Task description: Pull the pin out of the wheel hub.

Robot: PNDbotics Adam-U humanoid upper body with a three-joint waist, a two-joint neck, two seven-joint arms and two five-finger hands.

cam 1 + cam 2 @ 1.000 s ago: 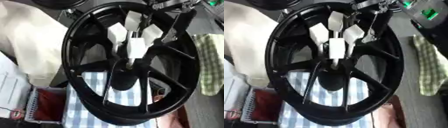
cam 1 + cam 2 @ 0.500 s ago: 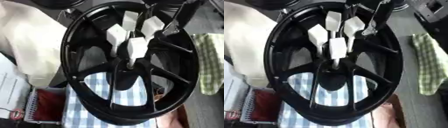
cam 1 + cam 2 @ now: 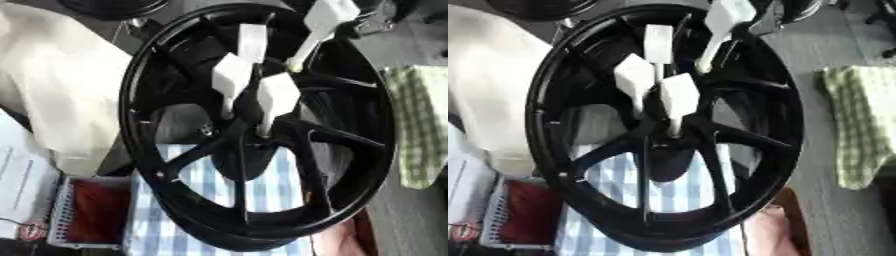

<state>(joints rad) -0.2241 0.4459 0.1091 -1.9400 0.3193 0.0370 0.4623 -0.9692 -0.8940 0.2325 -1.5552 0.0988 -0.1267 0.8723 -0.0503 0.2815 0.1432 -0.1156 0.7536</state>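
Note:
A black spoked wheel hub (image 3: 175, 165) lies flat, face up, and fills the middle of both views. Three white pins sit in its centre: one at the top (image 3: 252, 42), one on the left (image 3: 232, 80), one on the right (image 3: 278, 97). Another white pin (image 3: 322, 20) hangs up and to the right of them, its thin tip (image 3: 295, 64) clear of the hub. My right hand (image 3: 372, 17) shows only as dark parts at the top edge, closed round this pin's wide end. The left hand does not show.
A blue-and-white checked cloth (image 3: 271, 195) lies under the hub. A green checked cloth (image 3: 424, 130) lies to the right. Pale fabric (image 3: 61, 85) is heaped at the left. A red-lined basket (image 3: 87, 212) and papers (image 3: 22, 190) sit lower left.
The right hand has drawn the upper-right pin up and away from the hub's centre, so its tip is now free. The wheel has also turned.

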